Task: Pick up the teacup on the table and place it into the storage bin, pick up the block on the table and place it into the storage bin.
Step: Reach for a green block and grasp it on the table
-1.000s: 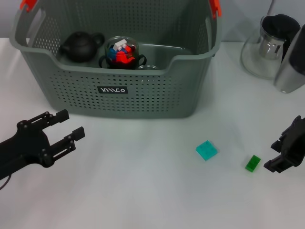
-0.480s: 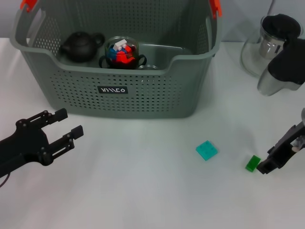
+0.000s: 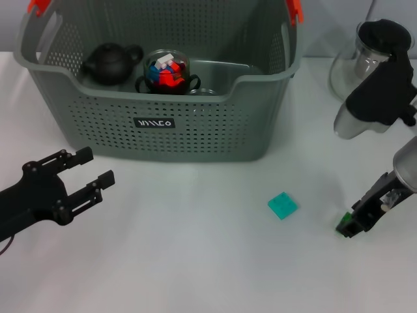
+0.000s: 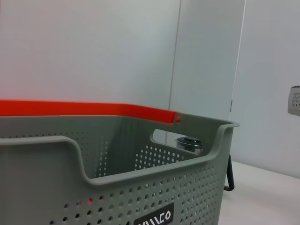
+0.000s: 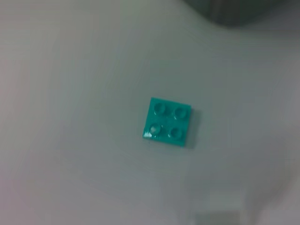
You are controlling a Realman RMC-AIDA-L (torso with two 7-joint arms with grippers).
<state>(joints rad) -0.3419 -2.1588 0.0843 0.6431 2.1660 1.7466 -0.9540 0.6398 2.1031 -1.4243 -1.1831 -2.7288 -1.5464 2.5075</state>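
While the white table [image 3: 195, 261] fills most of the head view, its far half carries the large grey perforated plastic storage bin [image 3: 156, 117], whose walls are dotted with small round holes. The bin has curved cut-out handles, orange clips [image 3: 38, 6] at the rim corners and a small black logo label [image 3: 154, 122] on its near wall. From the left wrist view the same bin shows an orange strip along its far rim [image 4: 84, 108] and a scooped near edge.

Inside the bin, near its left wall, sits a round matte black teapot [image 3: 109, 63], and just beside that a clear glass teacup [image 3: 166, 72] with dark handles, holding red, blue and white blocks.

On the far right of the table stands a clear glass pitcher with a black lid [image 3: 371, 59], partly hidden by the right arm.

The black left gripper [image 3: 85, 176] hangs low over the table in front of the bin's left corner, its fingers spread wide with nothing between them.

The black right gripper [image 3: 352, 225] reaches down at the table's right edge, its tip on a small bright green block [image 3: 342, 226]; whether the fingers have closed on it cannot be told.

A small flat teal square plastic block with four round studs [image 3: 282, 205] lies on the table between the bin and the right gripper, apart from both. The right wrist view shows its studs [image 5: 168, 122] clearly.
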